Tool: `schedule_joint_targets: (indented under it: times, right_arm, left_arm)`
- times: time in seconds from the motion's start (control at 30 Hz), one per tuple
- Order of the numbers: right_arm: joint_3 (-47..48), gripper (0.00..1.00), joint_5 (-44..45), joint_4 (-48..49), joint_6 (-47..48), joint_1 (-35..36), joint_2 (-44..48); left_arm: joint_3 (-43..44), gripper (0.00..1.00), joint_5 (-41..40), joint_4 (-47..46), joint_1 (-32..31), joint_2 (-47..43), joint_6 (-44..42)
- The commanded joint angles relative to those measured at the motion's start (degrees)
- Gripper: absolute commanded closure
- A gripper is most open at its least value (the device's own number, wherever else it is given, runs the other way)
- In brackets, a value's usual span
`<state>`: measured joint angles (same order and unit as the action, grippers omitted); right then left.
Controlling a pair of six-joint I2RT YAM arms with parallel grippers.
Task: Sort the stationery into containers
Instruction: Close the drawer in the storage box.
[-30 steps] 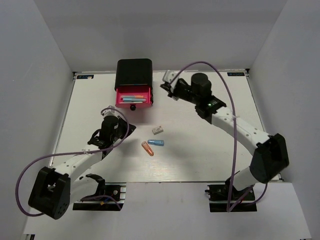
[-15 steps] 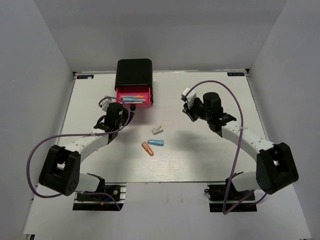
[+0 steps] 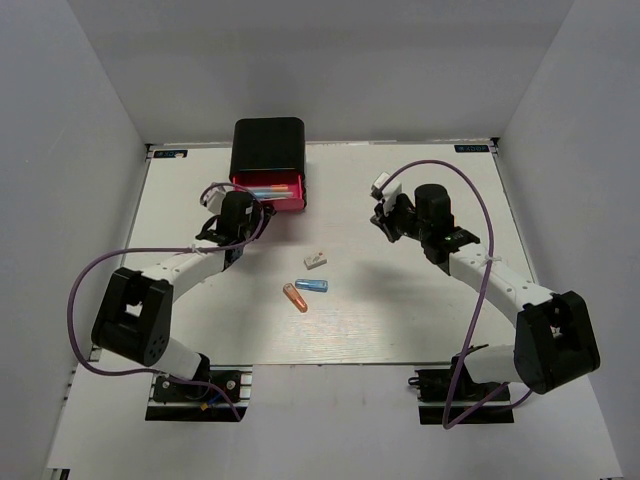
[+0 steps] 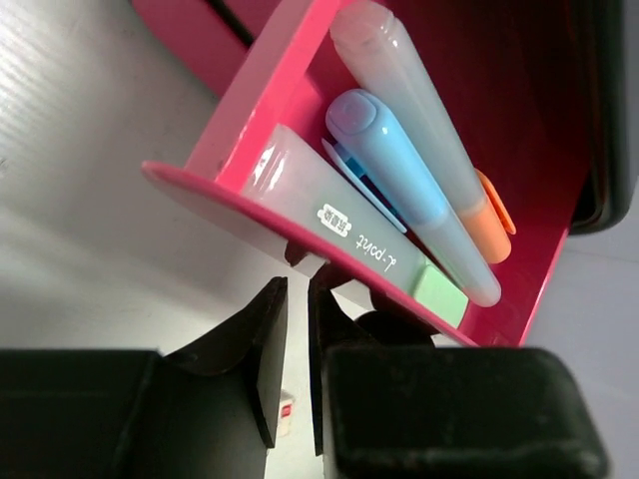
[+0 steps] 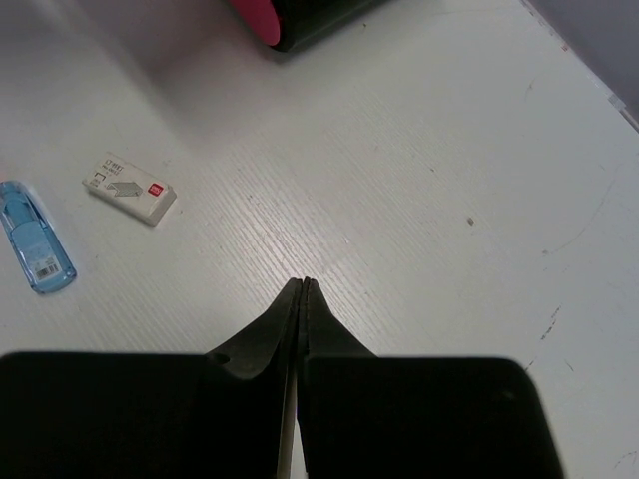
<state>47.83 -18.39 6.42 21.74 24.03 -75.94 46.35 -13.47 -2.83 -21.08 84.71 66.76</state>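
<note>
Left gripper: fingers barely parted, nothing between. Open pink drawer just beyond tips, holding light blue piece among others. Right gripper: pinched closed, empty; white eraser and blue piece ahead-left.

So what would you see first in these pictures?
The bright pink drawer pops out first, pulled open from the black cabinet at the far side of the table, with pens inside and the left hand right in front of it. Next come three little things in the middle of the table: a white eraser, a blue piece and an orange piece.
</note>
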Motion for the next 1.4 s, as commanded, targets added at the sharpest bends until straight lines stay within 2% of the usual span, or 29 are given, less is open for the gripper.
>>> schedule_joint_targets:
  times: [0.0,0.17,0.57,0.8,1.13,1.23,1.37]
  right_arm:
    - [0.15,1.00,-1.73,0.62,-0.38,-0.74,0.97]
    - [-0.11,1.00,-2.35,0.35,-0.56,-1.09,1.32]
    - [-0.81,1.00,-3.14,-0.44,-0.12,-1.62,1.41]
    - [-1.51,1.00,-3.32,-0.70,-0.03,-1.80,1.67]
    - [-2.04,1.00,-3.67,-1.14,0.41,-2.23,1.85]
    - [-2.13,1.00,-3.67,-1.40,0.32,-2.15,1.85]
    - [-2.22,1.00,-3.67,-1.67,0.59,-2.15,2.03]
  left_arm:
    - [4.89,0.74,-2.70,0.98,0.43,0.89,2.40]
    - [8.13,0.73,-5.85,5.20,1.48,2.74,7.93]
    - [14.29,0.70,-5.33,5.82,2.62,8.55,12.16]
    - [15.53,0.57,-4.28,4.51,3.15,11.00,13.21]
    - [16.76,0.55,-3.75,2.65,3.15,12.68,13.75]
    - [17.28,0.48,-3.22,2.65,3.68,13.20,13.75]
    - [17.29,0.46,-3.22,2.65,3.68,13.73,13.75]
